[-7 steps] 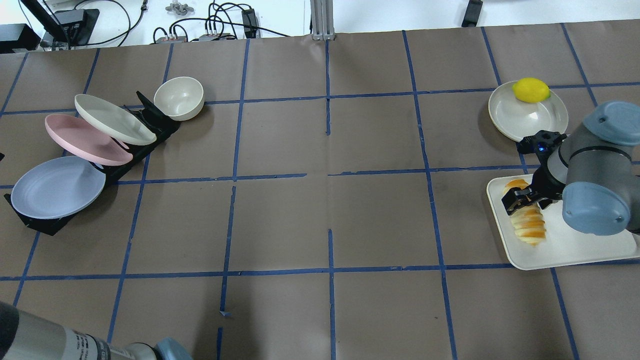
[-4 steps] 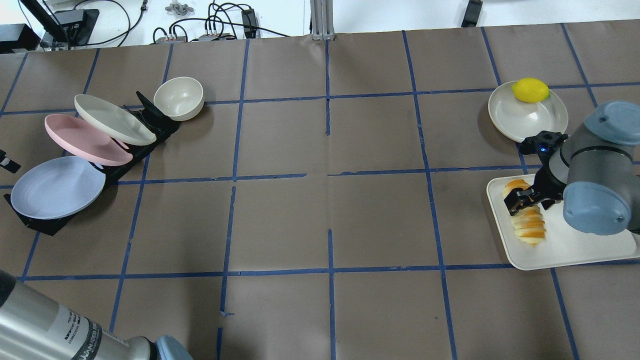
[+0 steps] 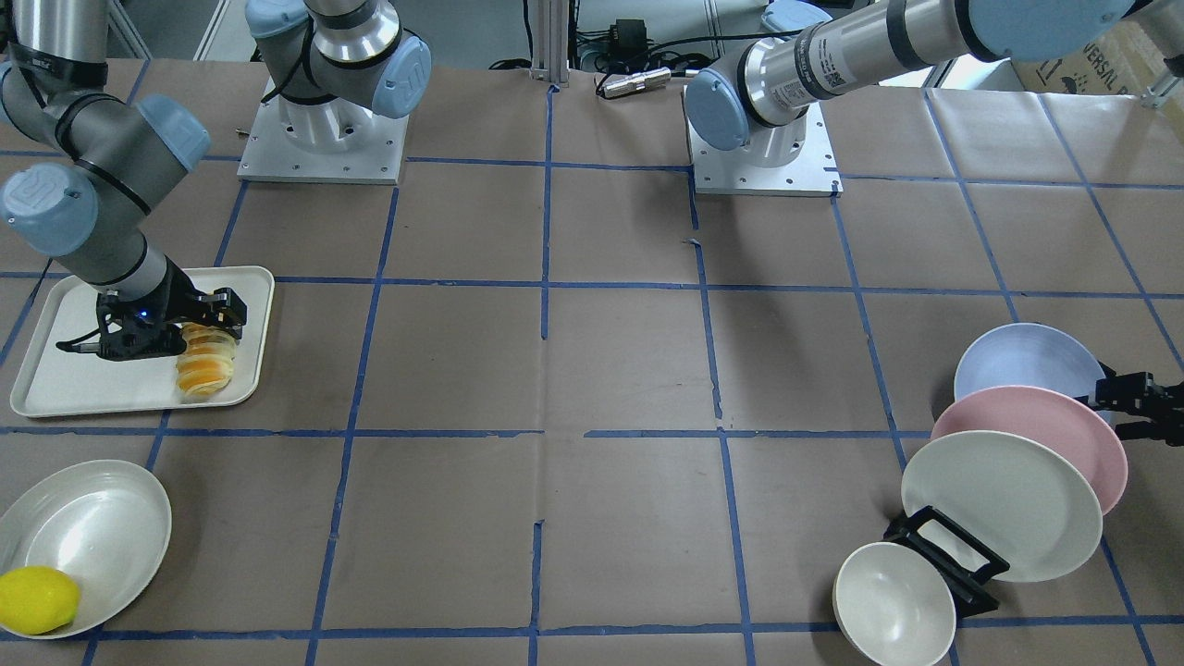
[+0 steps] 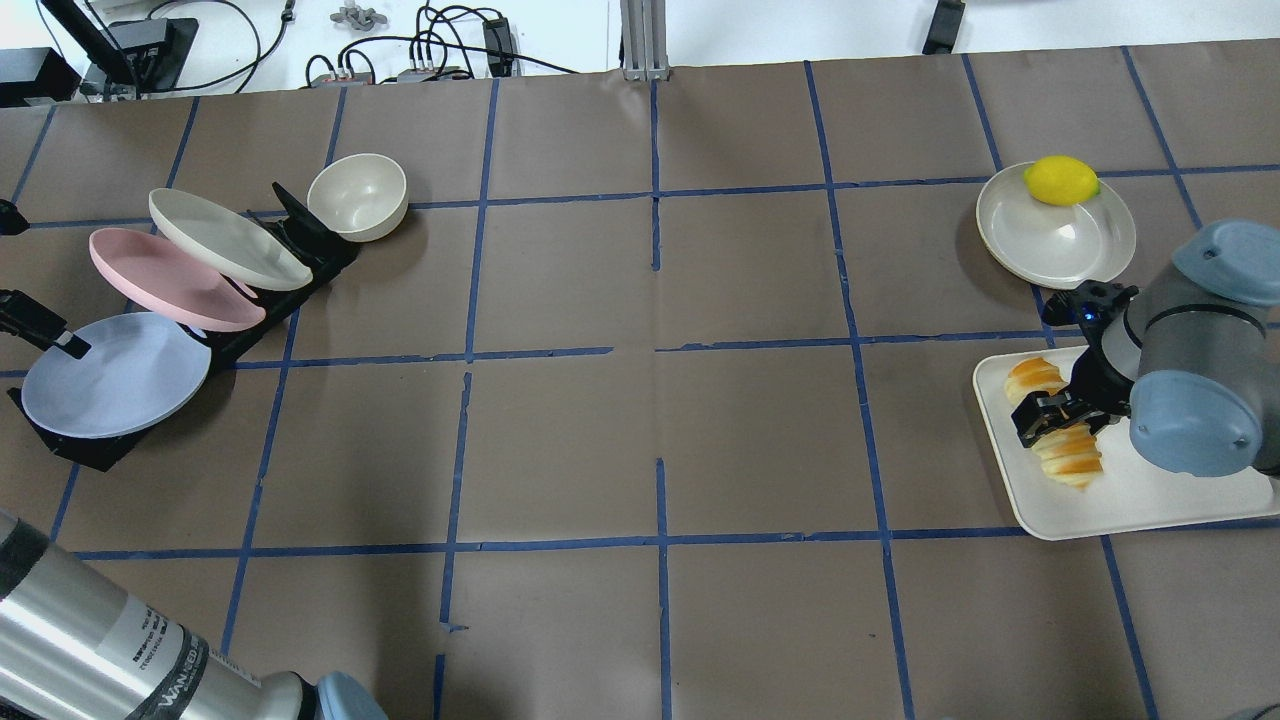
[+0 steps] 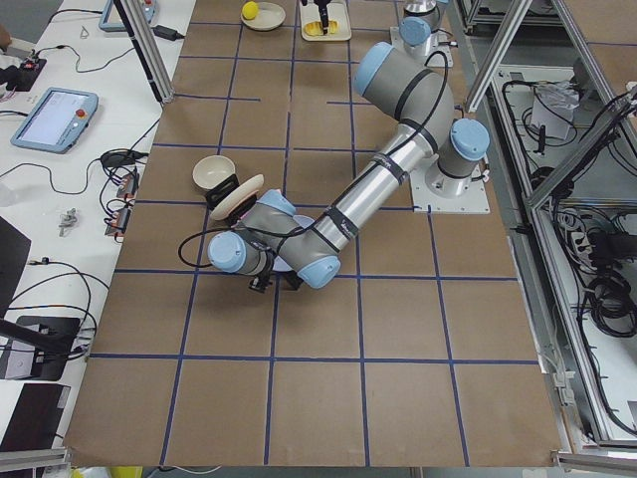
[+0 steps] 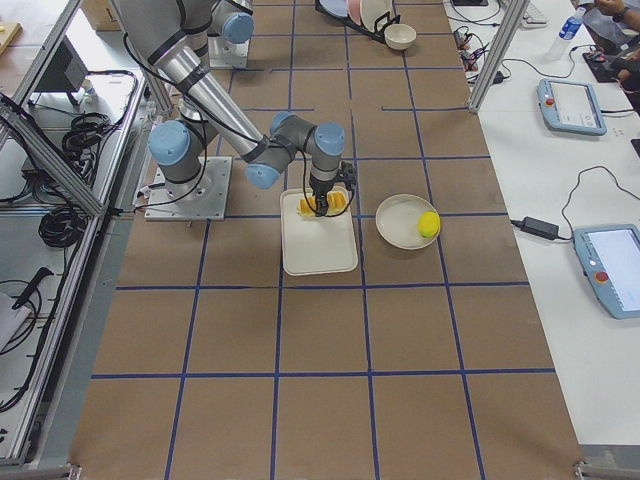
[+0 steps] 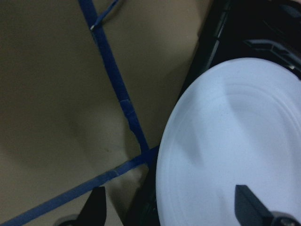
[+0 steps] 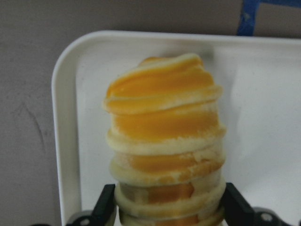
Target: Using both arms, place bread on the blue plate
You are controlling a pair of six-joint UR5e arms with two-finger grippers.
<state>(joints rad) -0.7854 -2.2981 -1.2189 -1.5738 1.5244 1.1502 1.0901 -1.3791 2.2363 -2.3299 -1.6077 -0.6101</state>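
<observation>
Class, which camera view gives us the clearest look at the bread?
The right wrist-mounted view: the bread fills the frame, ridges clear, between the jaws of the right gripper. Overhead and front-facing show it small on the tray, partly covered by the gripper; the side views, tiny; the left wrist, not at all.

Robotics lab, bench gridded in blue tape, teach pendants at right, aluminium framing, cables along the top edge.

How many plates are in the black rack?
3: the blue plate at one end, the pink plate in the middle, the cream plate beside the bowl. None looks hidden.
</observation>
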